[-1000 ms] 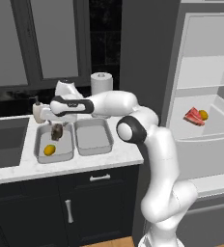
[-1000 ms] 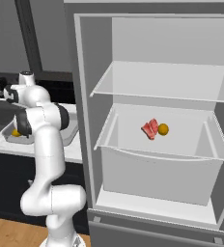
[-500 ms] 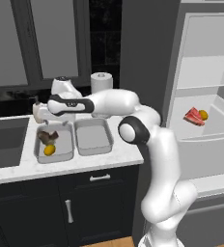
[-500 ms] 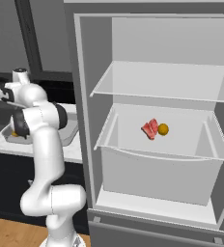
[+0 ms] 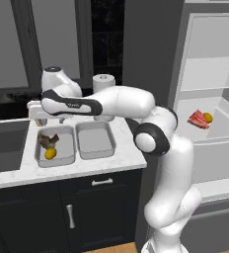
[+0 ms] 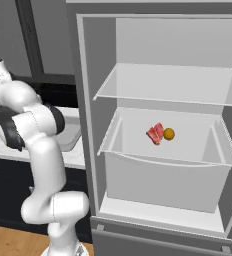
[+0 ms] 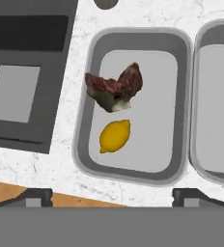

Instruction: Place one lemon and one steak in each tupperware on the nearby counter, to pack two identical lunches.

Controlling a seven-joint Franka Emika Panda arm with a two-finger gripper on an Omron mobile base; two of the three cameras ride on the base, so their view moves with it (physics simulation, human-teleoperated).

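Observation:
On the counter (image 5: pixel 127 140) stand two grey tupperwares side by side. The left tupperware (image 5: pixel 67 159) (image 7: pixel 85 120) holds a dark red steak (image 5: pixel 48 141) (image 7: pixel 115 89) and a yellow lemon (image 5: pixel 50 154) (image 7: pixel 115 136) just below it. Nothing lies in the right tupperware (image 5: pixel 94 139) (image 7: pixel 215 111). My gripper (image 5: pixel 39 120) (image 7: pixel 114 198) hangs open above the left tupperware, with nothing between its fingertips (image 7: pixel 34 195). A second steak (image 5: pixel 198 118) (image 6: pixel 155 134) and a second lemon (image 5: pixel 208 117) (image 6: pixel 169 133) lie together in the open fridge's drawer.
A dark sink (image 5: pixel 5 141) (image 7: pixel 27 72) is set into the counter left of the tupperwares. A white paper towel roll (image 5: pixel 103 81) stands behind them by the wall. The open fridge (image 6: pixel 158 125) stands to the right of the counter, and the counter's front edge is close to the containers.
The gripper opened wide and let the steak drop into the left tupperware beside the lemon. The hand has since lifted a little and shifted left.

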